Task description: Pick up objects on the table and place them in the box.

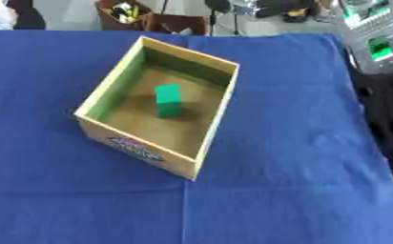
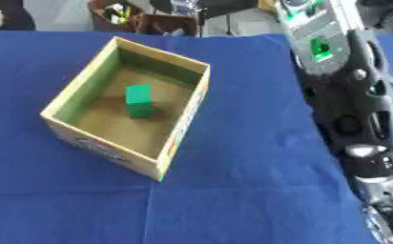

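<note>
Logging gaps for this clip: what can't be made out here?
- Right hand: right arm runs off the right eye view's bottom edge.
- Left hand: in neither view.
- Box label: blurred.
- Green block stands in the box; any markings are unreadable.

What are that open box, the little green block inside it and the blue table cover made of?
The box looks like cardboard: thin tan walls, a printed label on the front. The green block has flat matte faces and sharp edges; foam, wood or plastic, I cannot tell which. The blue cover looks like cloth: dull, with fold creases.
</note>
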Controlling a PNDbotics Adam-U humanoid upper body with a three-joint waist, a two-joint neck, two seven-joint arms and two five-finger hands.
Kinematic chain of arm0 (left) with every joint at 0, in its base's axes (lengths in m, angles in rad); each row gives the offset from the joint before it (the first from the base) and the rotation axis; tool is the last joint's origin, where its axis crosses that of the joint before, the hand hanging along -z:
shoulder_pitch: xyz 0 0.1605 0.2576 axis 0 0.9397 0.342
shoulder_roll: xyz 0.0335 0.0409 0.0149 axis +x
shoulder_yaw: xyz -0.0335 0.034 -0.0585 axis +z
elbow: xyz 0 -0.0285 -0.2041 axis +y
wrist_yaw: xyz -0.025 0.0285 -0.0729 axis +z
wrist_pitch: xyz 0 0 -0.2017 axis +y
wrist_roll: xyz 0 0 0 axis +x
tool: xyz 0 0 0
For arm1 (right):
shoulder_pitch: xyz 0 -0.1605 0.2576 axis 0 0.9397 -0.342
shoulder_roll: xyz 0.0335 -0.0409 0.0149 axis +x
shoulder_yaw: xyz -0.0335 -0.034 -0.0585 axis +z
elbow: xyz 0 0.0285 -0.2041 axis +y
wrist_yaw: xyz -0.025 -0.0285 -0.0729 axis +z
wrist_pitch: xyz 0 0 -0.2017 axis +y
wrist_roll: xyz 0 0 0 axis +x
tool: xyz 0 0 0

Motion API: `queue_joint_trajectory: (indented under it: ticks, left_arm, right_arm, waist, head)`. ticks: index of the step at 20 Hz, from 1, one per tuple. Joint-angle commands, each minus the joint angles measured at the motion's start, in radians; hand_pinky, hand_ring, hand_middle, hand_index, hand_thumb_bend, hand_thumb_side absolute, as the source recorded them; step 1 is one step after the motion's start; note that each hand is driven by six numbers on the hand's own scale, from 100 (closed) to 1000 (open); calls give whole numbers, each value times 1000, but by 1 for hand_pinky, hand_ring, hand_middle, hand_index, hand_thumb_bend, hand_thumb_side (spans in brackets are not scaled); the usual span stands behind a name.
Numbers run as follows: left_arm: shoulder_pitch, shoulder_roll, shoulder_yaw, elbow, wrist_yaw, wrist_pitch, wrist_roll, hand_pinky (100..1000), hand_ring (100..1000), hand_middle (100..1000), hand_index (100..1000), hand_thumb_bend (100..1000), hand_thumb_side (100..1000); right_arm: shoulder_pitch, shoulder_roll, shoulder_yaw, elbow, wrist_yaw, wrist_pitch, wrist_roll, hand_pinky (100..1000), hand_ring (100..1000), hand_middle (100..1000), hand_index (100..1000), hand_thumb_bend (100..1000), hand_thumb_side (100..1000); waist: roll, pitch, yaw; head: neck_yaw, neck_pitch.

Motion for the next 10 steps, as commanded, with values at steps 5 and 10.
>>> queue_joint_trajectory:
  ticks: [5,10]
  left_arm:
    - [-1,11,16,-17,-5,-5,8,683,702,704,843,100,1000]
    - [-2,11,19,-17,-7,-7,11,684,702,704,844,100,1000]
  right_arm:
    - [97,-101,-57,-195,-89,98,-151,834,764,744,850,297,867]
    - [195,-130,-87,-280,-166,135,-283,834,740,712,823,289,863]
  waist:
    - [8,-20,-14]
    - [10,-14,-25]
  head:
    - [20,0]
    - [29,-1]
